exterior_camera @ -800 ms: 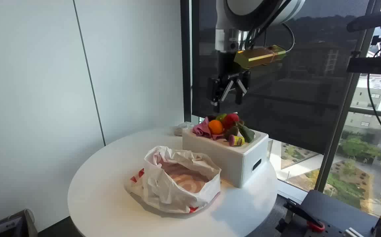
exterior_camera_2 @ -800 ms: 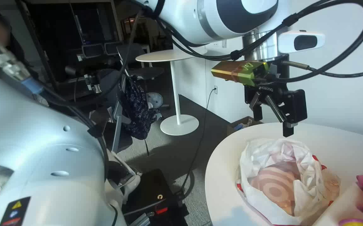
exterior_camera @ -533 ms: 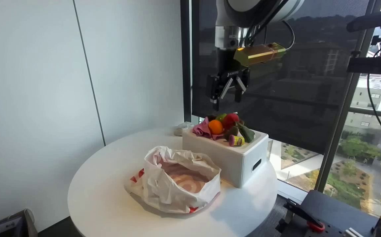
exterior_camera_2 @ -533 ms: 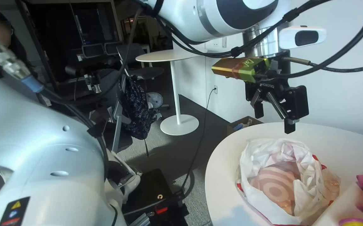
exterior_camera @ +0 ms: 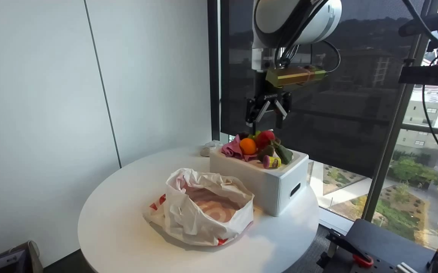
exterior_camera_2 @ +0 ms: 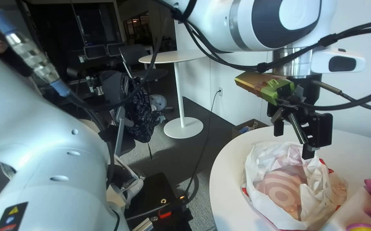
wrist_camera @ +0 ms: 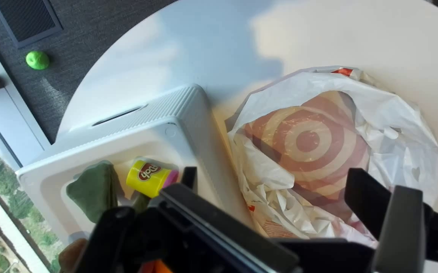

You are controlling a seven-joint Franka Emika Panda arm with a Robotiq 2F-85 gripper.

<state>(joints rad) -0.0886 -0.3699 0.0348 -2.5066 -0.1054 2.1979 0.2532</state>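
White, thin plastic makes the crumpled, wide-mouthed bag [wrist_camera: 389,110], which lies at 2 o'clock from my black two-finger gripper [wrist_camera: 274,185] in the wrist view. The jaws stand wide apart, hanging above the bag and a rigid white box with ribbed end [wrist_camera: 158,108], which sits at 9 o'clock. Between box and bag I find only a narrow strip of the round white table [wrist_camera: 317,22]; further along I cannot tell if they touch. The table edge curves from 9 to 11 o'clock, and past it, at 10 o'clock, a bright green round fruit [wrist_camera: 37,60] rests on the dark carpet [wrist_camera: 90,22]. Inside the bag are concentric rings [wrist_camera: 308,141] of tan and brownish red, with glossy creases. In the shallow hollow on top of the box lie a yellow cylindrical can with purple lid [wrist_camera: 145,177] and a dull green folded cloth [wrist_camera: 92,191]. In an exterior view, an orange ball-shaped fruit [exterior_camera: 247,146] lies there too, soft pink cloth [exterior_camera: 231,148] at its 9 o'clock.
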